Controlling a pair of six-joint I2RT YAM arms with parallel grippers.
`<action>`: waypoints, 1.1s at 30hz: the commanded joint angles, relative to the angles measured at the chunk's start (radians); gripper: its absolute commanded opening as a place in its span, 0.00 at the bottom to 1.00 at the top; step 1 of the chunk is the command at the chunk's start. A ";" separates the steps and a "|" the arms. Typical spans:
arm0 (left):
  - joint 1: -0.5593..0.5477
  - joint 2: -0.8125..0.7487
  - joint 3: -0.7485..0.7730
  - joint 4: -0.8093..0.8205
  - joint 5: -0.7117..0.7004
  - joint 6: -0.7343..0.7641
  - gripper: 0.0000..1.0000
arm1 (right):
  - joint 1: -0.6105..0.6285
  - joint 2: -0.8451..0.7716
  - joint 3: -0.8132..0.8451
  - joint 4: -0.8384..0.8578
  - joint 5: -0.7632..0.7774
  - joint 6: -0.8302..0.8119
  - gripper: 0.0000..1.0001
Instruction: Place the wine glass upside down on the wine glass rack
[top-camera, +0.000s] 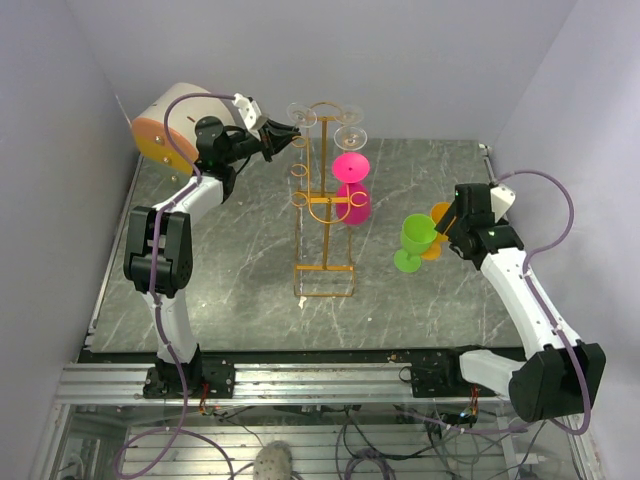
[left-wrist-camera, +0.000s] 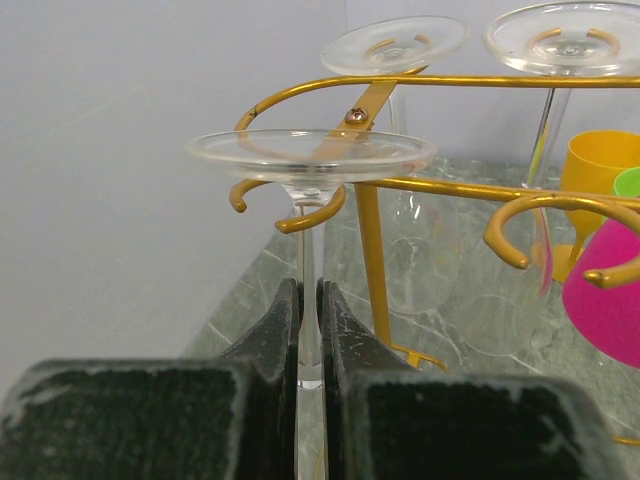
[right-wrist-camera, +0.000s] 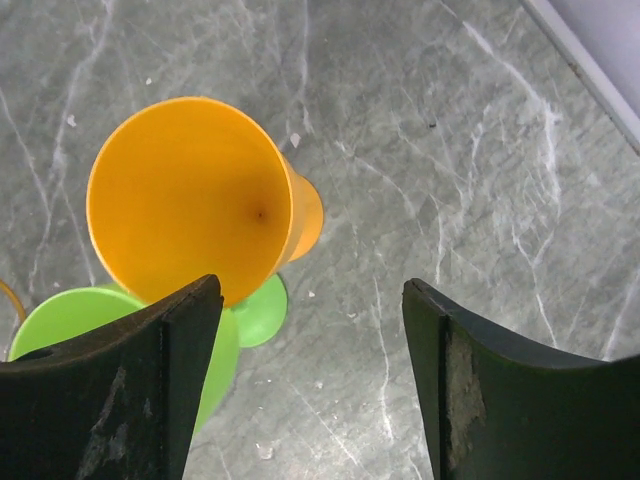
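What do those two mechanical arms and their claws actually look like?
The left arm and right arm are white tubes with chunky black joints, each trailed by a lilac cable. The left pincer and right pincer each have two black fingers, worn pale in patches.

Even, diffuse light from above fills the pale-walled enclosure, leaving only faint, soft-edged shadows on the grey marble surface (top-camera: 230, 300) in the top view. In the left wrist view, thin highlights rim the foot of the clear wine glass (left-wrist-camera: 310, 155), while the dark left fingers (left-wrist-camera: 275, 340) go soft at the near edge. The right wrist view shows the orange cup (right-wrist-camera: 190, 200) bright and sharp, and the black right fingers (right-wrist-camera: 490, 380) nearly featureless.
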 joint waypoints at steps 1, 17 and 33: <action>-0.019 -0.016 -0.020 0.078 0.000 0.002 0.07 | -0.015 0.004 -0.039 0.044 -0.005 0.016 0.70; -0.020 0.002 -0.035 0.088 0.001 0.003 0.07 | -0.052 0.071 -0.087 0.138 -0.051 0.004 0.47; -0.020 0.001 -0.048 0.104 -0.005 -0.005 0.16 | -0.058 -0.001 -0.046 0.129 -0.036 -0.037 0.00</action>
